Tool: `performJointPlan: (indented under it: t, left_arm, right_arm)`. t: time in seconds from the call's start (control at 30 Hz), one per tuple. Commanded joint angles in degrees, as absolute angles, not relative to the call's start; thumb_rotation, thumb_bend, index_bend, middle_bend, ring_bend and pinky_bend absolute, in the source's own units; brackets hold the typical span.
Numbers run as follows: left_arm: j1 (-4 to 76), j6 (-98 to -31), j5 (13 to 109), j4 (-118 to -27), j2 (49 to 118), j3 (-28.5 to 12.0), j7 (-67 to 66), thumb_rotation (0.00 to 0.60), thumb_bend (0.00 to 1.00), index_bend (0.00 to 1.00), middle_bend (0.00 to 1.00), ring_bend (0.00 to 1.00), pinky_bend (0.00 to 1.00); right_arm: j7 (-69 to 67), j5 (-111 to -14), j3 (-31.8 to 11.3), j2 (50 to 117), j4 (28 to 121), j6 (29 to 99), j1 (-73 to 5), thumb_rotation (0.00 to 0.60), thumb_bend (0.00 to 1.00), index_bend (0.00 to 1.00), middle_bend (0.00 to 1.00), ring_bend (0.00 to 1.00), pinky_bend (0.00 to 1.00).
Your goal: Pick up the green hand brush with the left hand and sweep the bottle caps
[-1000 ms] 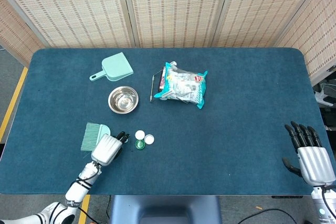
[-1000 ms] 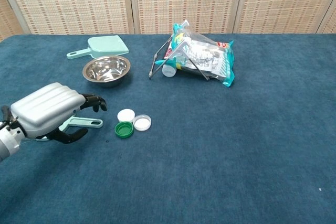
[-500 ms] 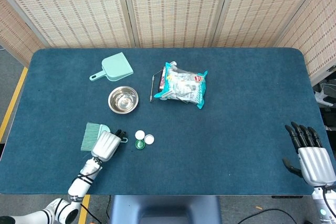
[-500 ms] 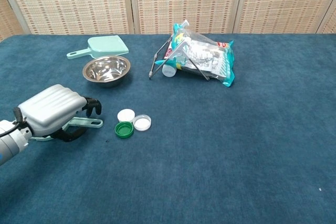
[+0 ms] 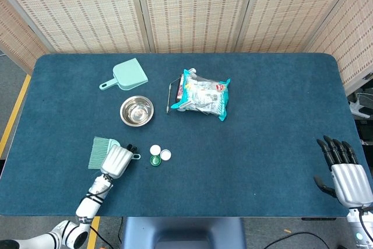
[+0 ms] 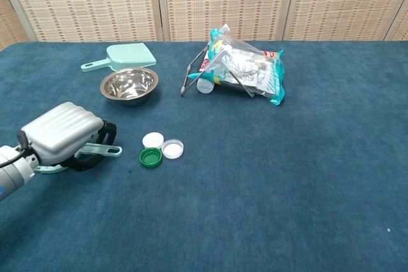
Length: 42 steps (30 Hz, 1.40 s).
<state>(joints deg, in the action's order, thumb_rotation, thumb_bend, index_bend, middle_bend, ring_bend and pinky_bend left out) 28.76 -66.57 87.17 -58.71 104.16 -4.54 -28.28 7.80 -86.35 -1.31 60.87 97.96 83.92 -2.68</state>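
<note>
Left hand [image 6: 64,135] fingers curled round brush [image 5: 100,150] handle, right hand [image 5: 347,175] open idle; brush looks light, stiff plastic, soft bristles, best held mid-handle to sweep caps [image 6: 160,148]

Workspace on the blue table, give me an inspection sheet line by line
Surface: blue cloth table.
Job's things: green hand brush, bristles to the left, handle under the left robot hand; three bottle caps clustered just right of it, two white, one green.
Clutter: green dustpan, steel bowl, snack bag with tongs beside it.
Robot hands: left closed around the brush handle; right robot hand open at the table's near right edge.
Cables: black cable on the floor below the table.
Surroundings: woven screen panels behind.
</note>
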Motion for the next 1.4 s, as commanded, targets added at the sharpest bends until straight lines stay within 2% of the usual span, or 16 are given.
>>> performJointPlan:
  t: [0.03, 0.17, 0.37, 0.53, 0.67, 1.03, 1.4]
  left_arm:
    - [28.5, -71.3, 89.8, -59.3, 104.3, -4.2, -19.4, 0.600, 0.51, 0.67, 0.75, 0.85, 1.00]
    - [28.6, -79.0, 93.3, -58.0, 104.8, -4.9, -5.8, 0.600, 0.61, 0.74, 0.83, 0.85, 1.00]
    - [28.5, -87.7, 94.3, -56.8, 106.7, -7.4, 18.2, 0.600, 0.71, 0.75, 0.87, 0.84, 1.00]
    - [28.9, -91.3, 93.5, -53.7, 109.6, -9.1, 32.2, 0.600, 0.73, 0.75, 0.88, 0.84, 1.00]
    - [29.6, -91.0, 92.0, -49.4, 112.5, -10.1, 37.8, 0.600, 0.73, 0.75, 0.88, 0.84, 1.00]
    - [30.9, -87.0, 90.8, -38.1, 118.5, -8.0, 41.6, 0.600, 0.77, 0.75, 0.88, 0.84, 1.00]
    - [32.1, -84.6, 91.4, -39.3, 121.9, -6.0, 42.9, 0.600, 0.77, 0.75, 0.89, 0.84, 1.00]
  right_arm:
    - [7.8, -86.3, -1.3, 60.8, 98.0, 83.8, -2.7, 0.600, 0.21, 0.00, 0.00, 0.00, 0.00]
    - [7.5, -86.5, -1.1, 60.6, 98.3, 83.9, -2.5, 0.600, 0.21, 0.00, 0.00, 0.00, 0.00]
    - [6.4, -87.1, -1.0, 60.0, 98.5, 84.9, -2.0, 0.600, 0.21, 0.00, 0.00, 0.00, 0.00]
    - [6.2, -87.5, -0.7, 59.9, 98.5, 84.3, -2.2, 0.600, 0.21, 0.00, 0.00, 0.00, 0.00]
    - [6.1, -87.8, -0.6, 59.7, 98.7, 84.3, -2.1, 0.600, 0.21, 0.00, 0.00, 0.00, 0.00]
    - [5.7, -87.9, -0.7, 59.5, 98.6, 84.7, -1.9, 0.600, 0.21, 0.00, 0.00, 0.00, 0.00]
    - [5.1, -88.5, -0.5, 59.3, 98.7, 85.0, -1.8, 0.600, 0.21, 0.00, 0.00, 0.00, 0.00]
